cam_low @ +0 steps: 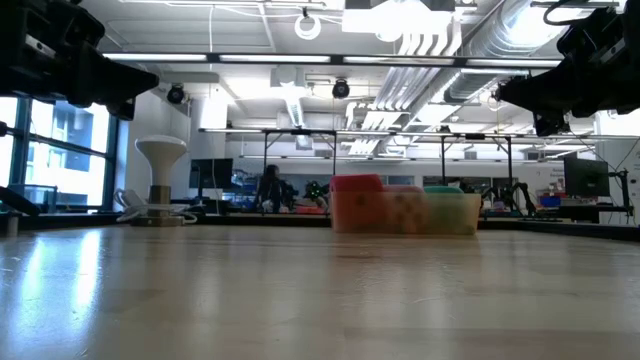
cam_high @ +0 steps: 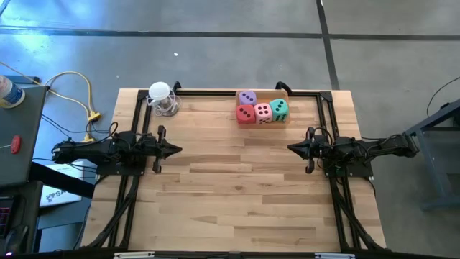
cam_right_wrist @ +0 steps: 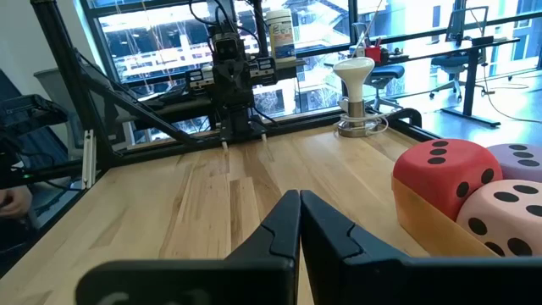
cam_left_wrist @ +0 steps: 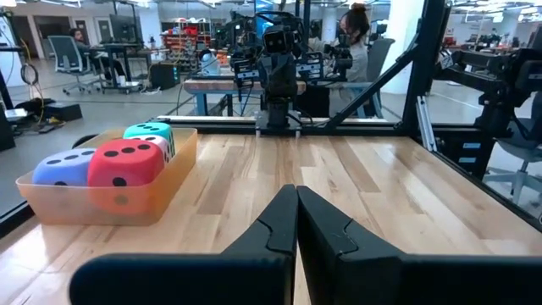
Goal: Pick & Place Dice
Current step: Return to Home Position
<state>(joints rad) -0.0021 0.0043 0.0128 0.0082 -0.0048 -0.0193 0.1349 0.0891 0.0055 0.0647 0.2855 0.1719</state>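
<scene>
Wooden worktop (cam_high: 237,187) bears a bin (cam_left_wrist: 76,205) at its back edge with 4 rounded, pipped cubes: red die (cam_high: 246,114), purple die (cam_high: 247,98), pink die (cam_high: 263,112), teal die (cam_high: 279,108). Left claw (cam_high: 177,150) and right claw (cam_high: 291,148) hover at opposite sides, pinched closed, empty.

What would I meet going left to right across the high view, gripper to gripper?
left gripper → red die → pink die → teal die → right gripper. The purple die is left out: it lines up with the red one.

A white mushroom-shaped stand (cam_high: 159,93) sits on the wooden table (cam_high: 237,187).
</scene>
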